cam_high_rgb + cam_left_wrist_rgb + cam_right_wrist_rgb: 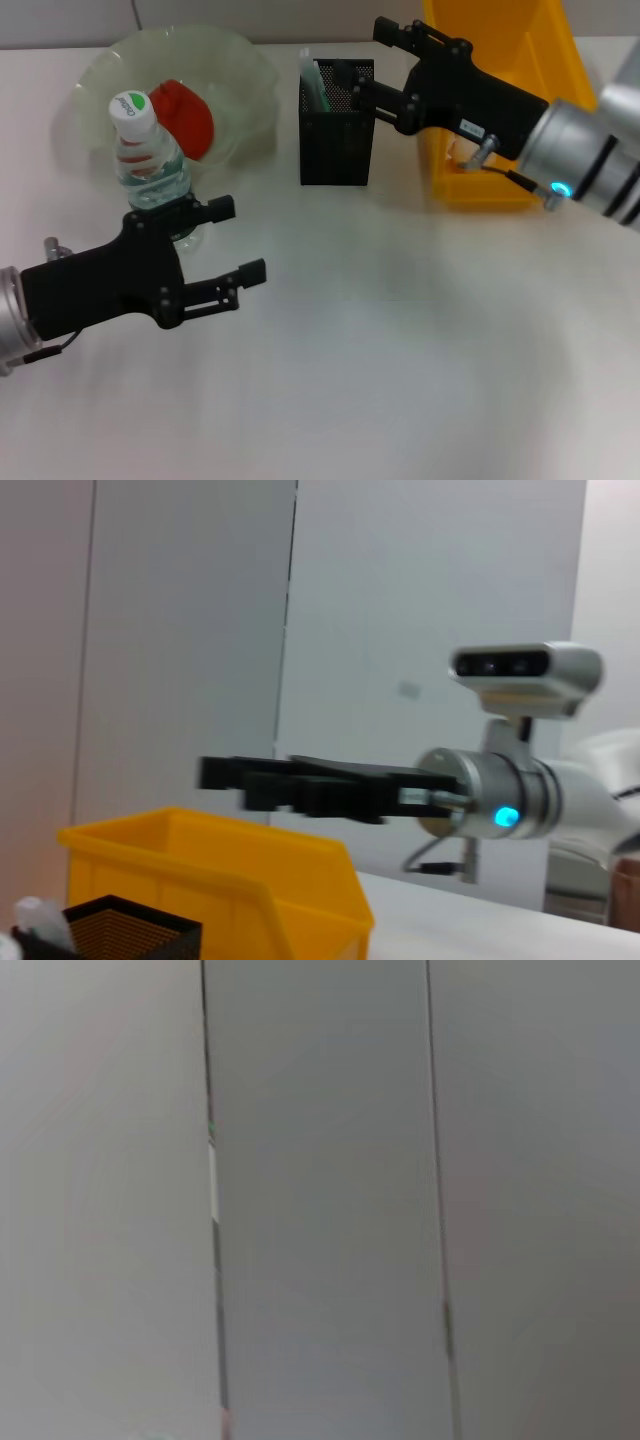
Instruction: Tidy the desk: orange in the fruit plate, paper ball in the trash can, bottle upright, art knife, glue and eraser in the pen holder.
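The orange point(188, 118) lies in the fruit plate point(248, 70), a pale-green glass dish with a wavy rim at the far left of the white bench point(400, 360). Just in front of the plate the bottle point(148, 160) stands upright, white cap on top, its base touching the bench near the plate's front rim. To the right of the plate, apart from it, stands the pen holder point(336, 140), a black mesh cup; the mint-green art knife point(316, 85) shows upright inside it at the left wall. The glue and the eraser cannot be made out. Right of the holder sits the yellow trash can point(500, 190), also seen from the left wrist view point(200, 865) with the holder point(120, 932) before it. The right pincer point(365, 68) hangs at the holder's upper right edge, fingers apart and empty; it shows sideways in the left wrist view point(225, 775). The left pincer point(240, 240) hovers well above the bench just beside the bottle's base, fingers apart, gripping nothing.
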Controlling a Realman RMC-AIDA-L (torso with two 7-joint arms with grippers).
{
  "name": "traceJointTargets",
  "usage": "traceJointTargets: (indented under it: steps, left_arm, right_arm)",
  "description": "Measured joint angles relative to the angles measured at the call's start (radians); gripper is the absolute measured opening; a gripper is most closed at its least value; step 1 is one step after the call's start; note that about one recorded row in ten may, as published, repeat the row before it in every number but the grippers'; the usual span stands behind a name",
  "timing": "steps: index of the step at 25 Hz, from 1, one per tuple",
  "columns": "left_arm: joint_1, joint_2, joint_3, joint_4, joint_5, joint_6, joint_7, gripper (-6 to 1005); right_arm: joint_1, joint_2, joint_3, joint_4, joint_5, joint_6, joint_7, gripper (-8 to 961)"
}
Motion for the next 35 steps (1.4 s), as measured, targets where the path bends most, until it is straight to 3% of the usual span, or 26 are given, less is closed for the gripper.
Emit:
traceJointTargets:
  steps: [4,13,21,35]
  left_arm:
    - [0.025,0.000,0.000,0.000,-0.034,0.005,0.001,819]
    - [0.053,0.010,0.001,0.000,-0.024,0.052,-0.007,819]
    - [0.090,0.007,0.006,0.000,-0.022,0.099,-0.002,819]
    - [0.095,0.004,0.013,-0.029,-0.009,0.118,0.005,819]
  right_arm:
    - [-0.049,-0.001,-0.008,-0.012,-0.008,-0.098,0.041,735]
    - [-0.120,-0.009,-0.029,-0.016,-0.288,-0.364,0.122,739]
    - [-0.155,-0.007,-0.036,-0.006,-0.366,-0.395,0.114,739]
    - [-0.171,-0.004,-0.046,0.000,-0.413,-0.392,0.104,738]
